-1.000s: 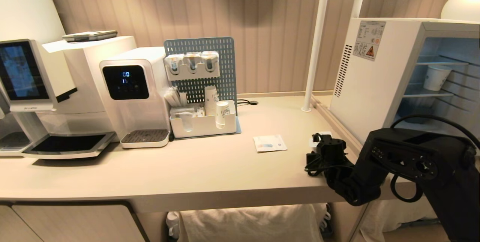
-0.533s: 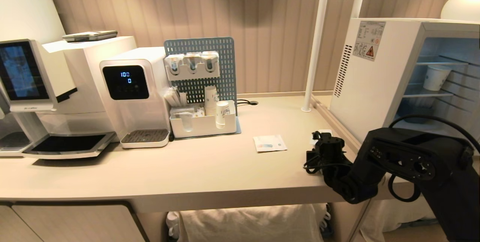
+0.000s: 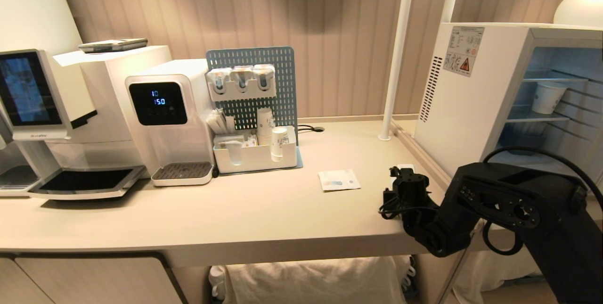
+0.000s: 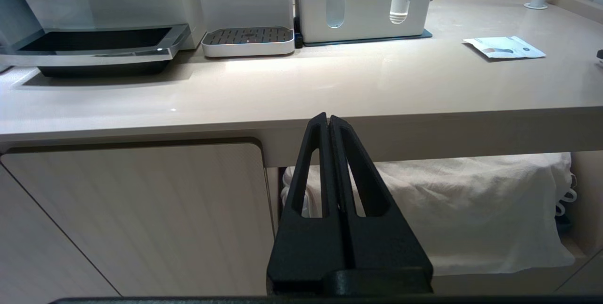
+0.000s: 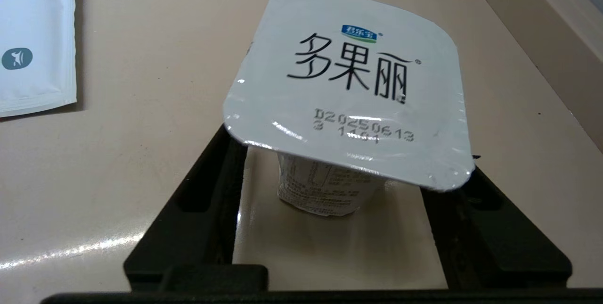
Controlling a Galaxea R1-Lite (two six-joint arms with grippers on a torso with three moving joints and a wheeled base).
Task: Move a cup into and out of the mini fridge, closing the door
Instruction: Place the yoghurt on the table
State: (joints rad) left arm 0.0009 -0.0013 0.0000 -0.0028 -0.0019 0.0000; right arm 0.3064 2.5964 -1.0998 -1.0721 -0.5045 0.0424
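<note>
The cup point(image 5: 346, 82), a small white tub with a flat foil lid, stands upright on the counter. My right gripper point(image 5: 348, 162) is open around it, one finger on each side, with bare counter showing between the fingers and the tub's wall. From the head view the right gripper point(image 3: 408, 185) sits near the counter's right front, and only a white edge of the cup point(image 3: 405, 168) shows behind it. The mini fridge point(image 3: 471, 101) stands open just to the right; its door is out of view. My left gripper point(image 4: 328, 118) is shut and parked below the counter's front edge.
A white paper cup point(image 3: 548, 97) sits on a wire shelf inside the fridge. A flat white sachet point(image 3: 338, 179) lies on the counter left of the right gripper. A white organiser with cups point(image 3: 256, 153), a water dispenser point(image 3: 169, 120) and a coffee machine point(image 3: 42, 106) line the back left.
My right arm has shifted slightly to the left and away from me over the counter. The left arm has not moved.
</note>
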